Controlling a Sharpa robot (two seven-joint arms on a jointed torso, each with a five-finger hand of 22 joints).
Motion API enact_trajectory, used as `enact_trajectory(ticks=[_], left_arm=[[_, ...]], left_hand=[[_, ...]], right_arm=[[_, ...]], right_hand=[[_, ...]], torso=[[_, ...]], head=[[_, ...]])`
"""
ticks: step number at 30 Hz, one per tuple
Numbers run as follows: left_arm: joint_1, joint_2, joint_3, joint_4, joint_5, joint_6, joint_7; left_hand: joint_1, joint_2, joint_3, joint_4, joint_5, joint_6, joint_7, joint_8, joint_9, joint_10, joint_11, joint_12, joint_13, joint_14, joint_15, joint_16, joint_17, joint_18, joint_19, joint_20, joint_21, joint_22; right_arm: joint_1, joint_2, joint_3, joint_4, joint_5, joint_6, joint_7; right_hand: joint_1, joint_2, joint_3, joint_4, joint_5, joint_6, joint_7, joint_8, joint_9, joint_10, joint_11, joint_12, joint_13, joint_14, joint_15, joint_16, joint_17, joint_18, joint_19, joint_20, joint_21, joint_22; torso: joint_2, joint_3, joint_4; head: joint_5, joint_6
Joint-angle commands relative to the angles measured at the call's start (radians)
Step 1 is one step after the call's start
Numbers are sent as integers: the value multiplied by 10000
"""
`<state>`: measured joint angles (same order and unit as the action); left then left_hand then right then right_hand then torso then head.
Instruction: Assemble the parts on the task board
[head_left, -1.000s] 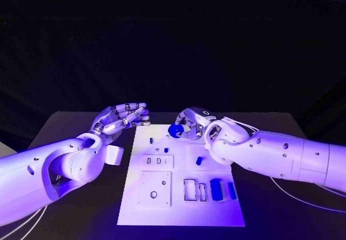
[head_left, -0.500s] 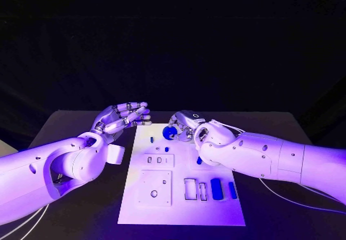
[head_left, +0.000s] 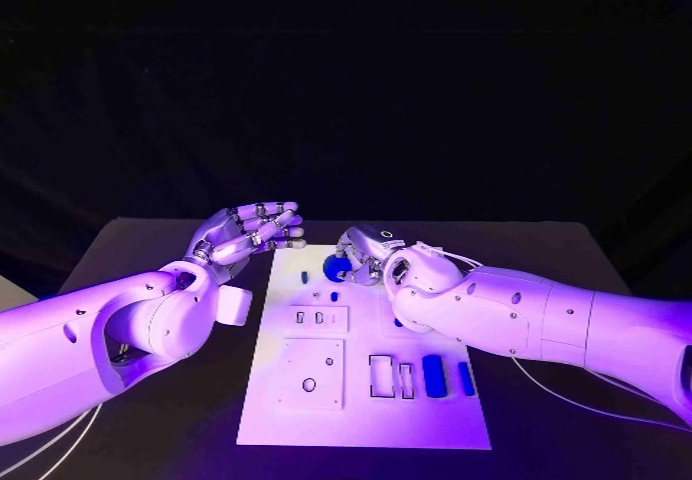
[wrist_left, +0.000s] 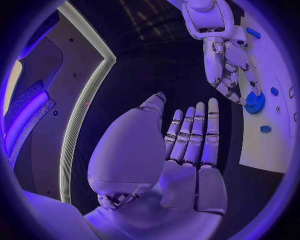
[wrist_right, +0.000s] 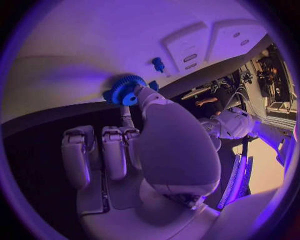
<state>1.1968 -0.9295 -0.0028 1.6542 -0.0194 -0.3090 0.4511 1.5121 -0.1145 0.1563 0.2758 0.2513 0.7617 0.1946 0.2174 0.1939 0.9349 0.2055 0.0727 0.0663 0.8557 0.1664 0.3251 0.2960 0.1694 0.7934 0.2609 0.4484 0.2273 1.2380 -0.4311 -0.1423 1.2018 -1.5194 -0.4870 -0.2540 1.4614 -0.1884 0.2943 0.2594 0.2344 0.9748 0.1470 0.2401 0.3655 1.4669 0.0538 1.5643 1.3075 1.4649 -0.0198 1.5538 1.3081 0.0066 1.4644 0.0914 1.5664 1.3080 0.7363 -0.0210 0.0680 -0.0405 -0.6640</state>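
Head view: your right hand (head_left: 372, 256) gripped the blue gear (head_left: 339, 266) (toothed rim) near the task board's (head_left: 361, 420) far edge; left hand (head_left: 248, 234) hovered released, fingers apart.

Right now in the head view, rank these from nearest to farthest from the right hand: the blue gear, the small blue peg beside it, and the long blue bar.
1. Blue gear: at the right hand fingertips.
2. Small blue peg: just toward the left side.
3. Long blue bar: board's near end.
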Motion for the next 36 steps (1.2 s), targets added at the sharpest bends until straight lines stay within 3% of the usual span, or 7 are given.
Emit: enact_trajectory(ticks=[1, 10, 15, 17, 21, 26, 36], left_arm=[[13, 18, 8, 13, 5, 181, 54], [14, 16, 8, 13, 5, 181, 46], [14, 14, 8, 15, 5, 188, 32], [14, 12, 8, 15, 5, 189, 26], [14, 9, 8, 14, 5, 187, 21], [14, 0, 8, 15, 5, 178, 12], [14, -15, 8, 28, 5, 167, 0]], left_hand=[[91, 0, 45, 10, -27, 77, 596, 47, -12, 38, 10, -20, -2, -89, -14, 34, 8, 52, -72, 0, 35, 9], [91, 0, 45, 10, -27, 77, 596, 47, -12, 38, 10, -20, -2, -89, -14, 34, 8, 52, -72, 0, 35, 9], [91, 0, 45, 10, -27, 77, 596, 47, -12, 38, 10, -20, -2, -89, -14, 34, 8, 52, -72, 0, 35, 9], [93, 0, 51, 12, -30, 80, 594, 47, -14, 42, 9, -20, -3, -102, -14, 42, 19, 53, -92, 3, 49, 18], [93, 0, 51, 12, -30, 80, 594, 47, -14, 42, 9, -20, -3, -102, -14, 42, 19, 53, -92, 3, 49, 18], [93, 0, 51, 12, -30, 80, 594, 47, -14, 42, 9, -20, -3, -102, -14, 42, 19, 53, -92, 3, 49, 18], [90, -2, 53, 15, -32, 79, 594, 46, -15, 42, 9, -22, -3, -112, -13, 44, 24, 53, -103, 5, 56, 22]], right_arm=[[-28, 52, -8, -88, -182, 251, 11], [-61, 213, -14, -395, -145, 247, 10], [-69, 280, -16, -496, 8, 231, 133], [-70, 297, -16, -512, 118, 293, 227], [-72, 297, -17, -500, 293, 500, 359], [-71, 267, -22, -488, 559, 901, 534], [-71, 218, -35, -478, 753, 1235, 658]], right_hand=[[-101, -8, 78, 9, -29, 216, -208, 7, 55, 1039, -72, 65, 2633, 955, -39, 59, 2119, -66, 1064, -82, 44, 2628], [-198, -73, 129, 35, -77, 128, -173, -61, 32, 1039, -46, 65, 2633, 951, -19, 56, 2104, -66, 1063, -70, 43, 2627], [-473, -234, 121, 138, -148, -141, -58, -259, -36, 1039, 54, 65, 2633, 949, 68, 53, 2097, -55, 1040, -7, 14, 2590], [-953, -350, -156, 284, -176, -415, 38, -466, -100, 1039, 147, 65, 2633, 951, 160, 56, 2108, -50, 1028, 76, -1, 2572], [-2232, -54, -899, 324, 129, -548, 85, -655, -128, 983, 208, 12, 2570, 962, 225, 69, 2164, -46, 1019, 164, -13, 2559], [-3160, 277, -1344, 344, 426, -560, 108, -764, -125, 986, 228, 14, 2574, 981, 248, 91, 2258, -59, 1047, 190, 23, 2603], [-3265, 374, -1343, 327, 521, -541, 106, -777, -119, 1036, 228, 62, 2630, 997, 251, 107, 2332, -66, 1064, 192, 44, 2628]], torso=[[-10, 2, 4], [-8, 9, -10], [-4, 11, -13], [-2, 10, -10], [-6, 7, -10], [-7, 8, -20], [-8, 16, -25]], head=[[10, -10], [18, 24], [24, 33], [31, 38], [36, 36], [62, 24], [47, 24]])
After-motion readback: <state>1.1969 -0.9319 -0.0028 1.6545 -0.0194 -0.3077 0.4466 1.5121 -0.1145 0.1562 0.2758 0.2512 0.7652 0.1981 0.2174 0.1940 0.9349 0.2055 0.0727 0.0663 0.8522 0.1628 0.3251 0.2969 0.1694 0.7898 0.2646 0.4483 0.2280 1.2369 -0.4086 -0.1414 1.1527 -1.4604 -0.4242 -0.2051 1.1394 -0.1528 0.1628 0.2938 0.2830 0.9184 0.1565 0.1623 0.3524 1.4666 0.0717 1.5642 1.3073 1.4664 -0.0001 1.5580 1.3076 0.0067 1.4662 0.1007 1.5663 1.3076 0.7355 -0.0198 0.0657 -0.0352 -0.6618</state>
